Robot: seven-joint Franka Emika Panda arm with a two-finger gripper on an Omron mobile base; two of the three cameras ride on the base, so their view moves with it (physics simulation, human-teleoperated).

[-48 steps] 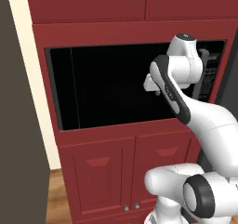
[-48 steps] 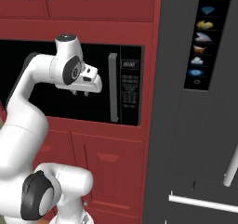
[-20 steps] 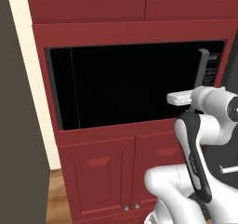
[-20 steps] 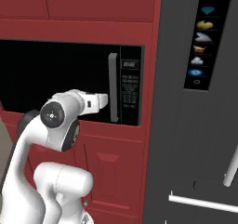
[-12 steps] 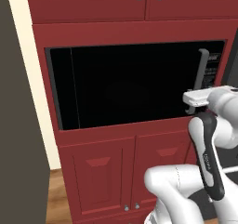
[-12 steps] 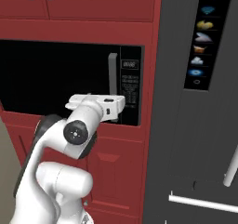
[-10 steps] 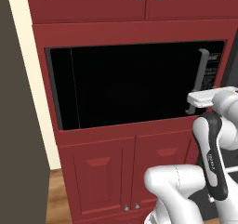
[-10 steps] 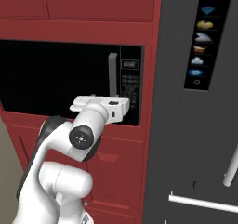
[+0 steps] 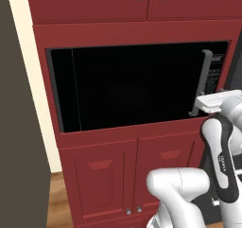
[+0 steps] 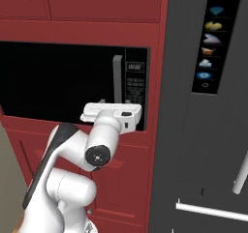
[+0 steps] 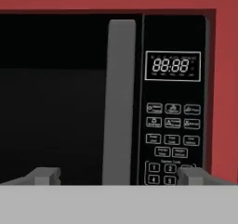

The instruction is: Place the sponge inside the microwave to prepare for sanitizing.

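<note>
Hand [image 11: 118, 175] moved right, jaws wide, microwave [image 11: 93, 97] display reads 88:88

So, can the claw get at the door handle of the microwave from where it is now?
Probably yes. The claw is open and faces the handle of the microwave, with one fingertip on each side of it. Nothing stands between them.

- On the microwave [image 11: 116, 97], a lit display [image 11: 172, 66] reading "88:88" is seen at the top of the button panel [image 11: 173, 125].
- Digits 1, 2, 4 and 5 can be read on the lowest keys.
- The other key labels are too small to be read.
</note>
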